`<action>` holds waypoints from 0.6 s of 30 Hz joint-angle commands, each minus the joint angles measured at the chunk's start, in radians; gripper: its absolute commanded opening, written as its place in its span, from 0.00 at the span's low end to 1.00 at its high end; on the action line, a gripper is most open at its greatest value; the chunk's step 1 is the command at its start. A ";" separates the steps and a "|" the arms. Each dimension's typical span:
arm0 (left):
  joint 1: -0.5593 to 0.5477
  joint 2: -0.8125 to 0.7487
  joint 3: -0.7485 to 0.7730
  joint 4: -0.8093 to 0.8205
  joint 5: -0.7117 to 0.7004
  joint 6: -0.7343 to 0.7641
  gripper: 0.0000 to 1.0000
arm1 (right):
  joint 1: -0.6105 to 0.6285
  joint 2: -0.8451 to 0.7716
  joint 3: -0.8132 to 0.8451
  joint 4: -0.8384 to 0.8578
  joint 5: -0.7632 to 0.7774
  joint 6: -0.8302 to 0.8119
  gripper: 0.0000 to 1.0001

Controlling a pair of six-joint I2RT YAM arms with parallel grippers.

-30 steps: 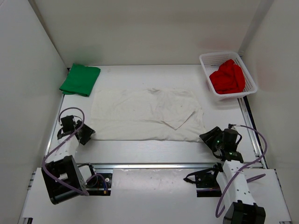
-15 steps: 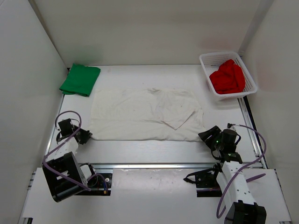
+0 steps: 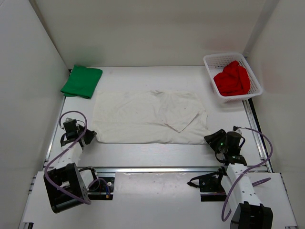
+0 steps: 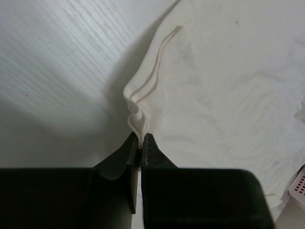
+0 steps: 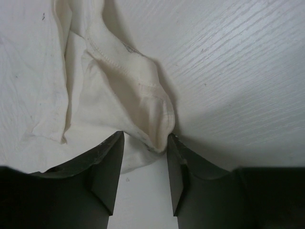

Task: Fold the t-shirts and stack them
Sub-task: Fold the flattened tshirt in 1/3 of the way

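The left gripper (image 4: 140, 148) pinches the white t-shirt (image 3: 147, 117) at its near left corner; the right gripper (image 5: 144, 143), jaws spread, straddles the bunched near right hem.

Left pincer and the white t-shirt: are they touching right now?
Touching. The left wrist view shows the left pincer shut on a raised pinch of cloth at the edge of the white t-shirt.

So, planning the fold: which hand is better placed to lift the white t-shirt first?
Likely left: left hand is shut on a corner of the white t-shirt; right hand stands open around its hem.
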 commanded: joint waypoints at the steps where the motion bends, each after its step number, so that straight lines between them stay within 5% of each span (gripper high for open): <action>1: -0.036 -0.040 -0.023 0.047 -0.005 -0.015 0.00 | 0.004 0.011 -0.009 -0.071 0.075 -0.011 0.40; 5: -0.040 -0.045 -0.017 0.058 -0.008 -0.005 0.00 | -0.019 0.081 0.017 -0.037 0.057 -0.028 0.27; 8: -0.045 -0.037 -0.001 0.067 0.002 -0.018 0.00 | -0.024 0.155 0.041 -0.025 0.055 -0.051 0.00; 13: -0.097 -0.011 0.095 0.084 0.069 -0.029 0.00 | 0.034 0.097 0.142 -0.084 0.084 -0.050 0.00; 18: -0.181 0.053 0.456 0.035 0.240 -0.041 0.00 | 0.105 0.026 0.518 -0.282 0.146 -0.126 0.00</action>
